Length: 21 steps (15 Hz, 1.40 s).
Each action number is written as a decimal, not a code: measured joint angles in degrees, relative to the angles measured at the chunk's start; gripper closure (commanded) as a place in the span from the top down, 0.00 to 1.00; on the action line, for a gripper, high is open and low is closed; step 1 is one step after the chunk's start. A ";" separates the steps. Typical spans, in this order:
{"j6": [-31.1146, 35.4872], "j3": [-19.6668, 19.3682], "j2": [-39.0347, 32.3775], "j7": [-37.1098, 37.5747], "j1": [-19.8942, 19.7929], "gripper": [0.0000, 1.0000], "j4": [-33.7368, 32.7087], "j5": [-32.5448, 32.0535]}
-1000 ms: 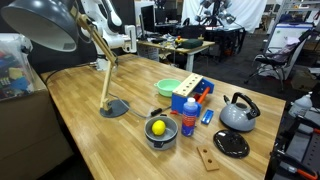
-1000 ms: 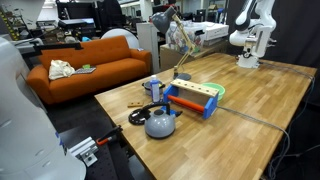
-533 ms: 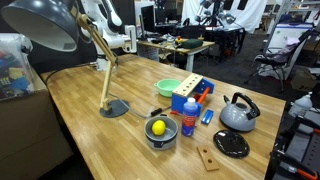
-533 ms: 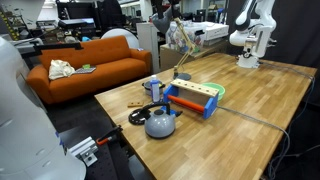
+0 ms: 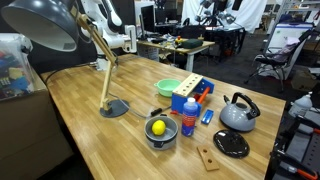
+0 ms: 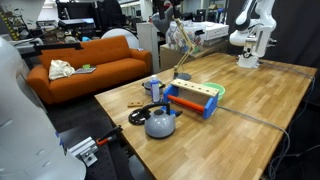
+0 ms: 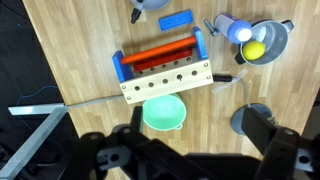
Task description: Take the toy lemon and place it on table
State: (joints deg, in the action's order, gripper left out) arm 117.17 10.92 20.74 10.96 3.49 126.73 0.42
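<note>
In an exterior view we saw, at the far left, a dark domed lamp shade [image 5: 40,25] on a jointed wooden arm. Its round grey base [image 5: 114,108] sat on the table [image 5: 85,95], a light-brown top of grained planks with a rounded edge. Right of the base stood a small grey metal pot [image 5: 161,138], and the toy lemon [image 5: 157,127], smooth, bright yellow and rounded, lay inside it. Further right came a shallow green bowl [image 5: 170,88], an upright blue bottle [image 5: 189,115], a boxy blue and orange tray [image 5: 196,92], a rounded grey kettle [image 5: 238,113] and a flat black dish [image 5: 231,144]. In the wrist view the gripper [image 7: 198,135] hung above the table, its dark jaws spread wide with nothing between them, well apart from the toy lemon.
</note>
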 measured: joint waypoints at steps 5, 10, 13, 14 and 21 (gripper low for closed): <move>0.13 0.73 -0.87 4.28 0.39 1.00 0.02 -0.04; 0.00 6.80 -7.00 19.49 2.42 1.00 -2.05 -2.90; -0.07 8.70 -12.74 26.87 3.77 1.00 -4.48 -6.58; -0.04 8.90 -14.58 27.61 4.65 1.00 -5.70 -7.25; -0.09 8.00 -15.17 27.95 5.61 1.00 -6.18 -7.36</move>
State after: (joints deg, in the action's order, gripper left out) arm 117.08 18.92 5.56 38.91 9.11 120.55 -6.94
